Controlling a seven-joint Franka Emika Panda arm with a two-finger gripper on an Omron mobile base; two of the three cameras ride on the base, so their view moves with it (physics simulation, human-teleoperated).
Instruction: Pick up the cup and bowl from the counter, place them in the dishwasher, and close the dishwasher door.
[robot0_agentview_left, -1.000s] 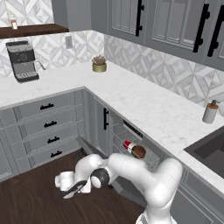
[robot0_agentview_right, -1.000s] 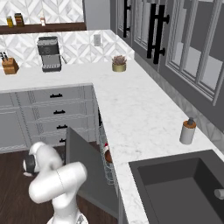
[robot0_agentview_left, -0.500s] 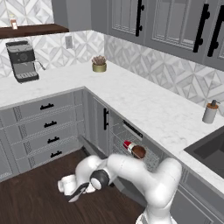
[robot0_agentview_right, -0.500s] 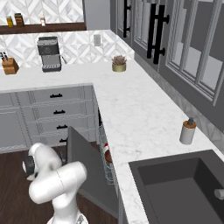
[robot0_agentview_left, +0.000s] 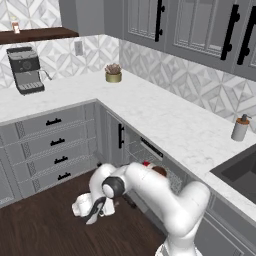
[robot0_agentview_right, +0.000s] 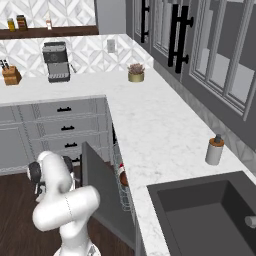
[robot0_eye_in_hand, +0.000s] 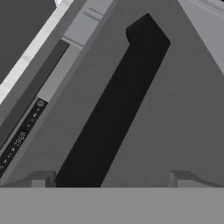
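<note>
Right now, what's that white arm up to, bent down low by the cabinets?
It is working on the dishwasher door, which stands partly open beneath the counter. The gripper hangs low over the wooden floor, its jaws wide and holding nothing, facing the door's black handle. Inside the wire rack, the cup and the bowl are already loaded, so closing the door looks like what remains.

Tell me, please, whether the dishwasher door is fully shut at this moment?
No, partly open: the dishwasher door leans out from the cabinets, leaving a gap where the wire rack shows.
</note>
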